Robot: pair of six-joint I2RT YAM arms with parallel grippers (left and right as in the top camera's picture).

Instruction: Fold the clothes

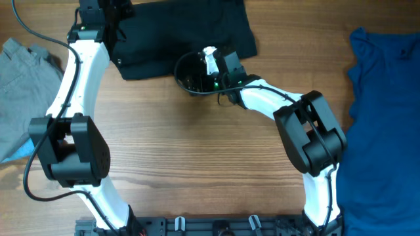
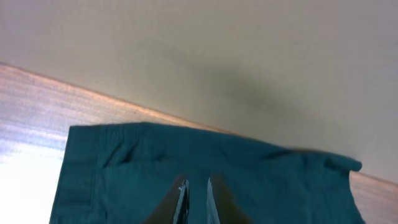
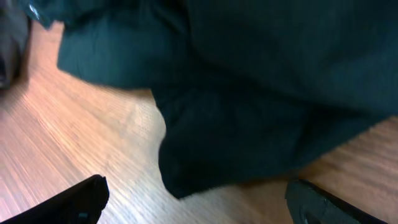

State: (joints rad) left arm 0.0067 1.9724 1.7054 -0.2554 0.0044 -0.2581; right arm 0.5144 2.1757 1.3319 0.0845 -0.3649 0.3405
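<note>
The black shorts lie spread at the table's far middle. My left gripper sits at their left edge. In the left wrist view its fingertips stand almost together with a thin slit, high above the table; whether fabric is pinched does not show. My right gripper is at the shorts' near edge, open wide. In the right wrist view a rounded fold of the shorts hangs just beyond the gap between its two fingers, and the gripper holds nothing.
A grey garment lies at the left edge of the wooden table. A bright-blue garment covers the right side. Both arms' white links reach up from the near edge.
</note>
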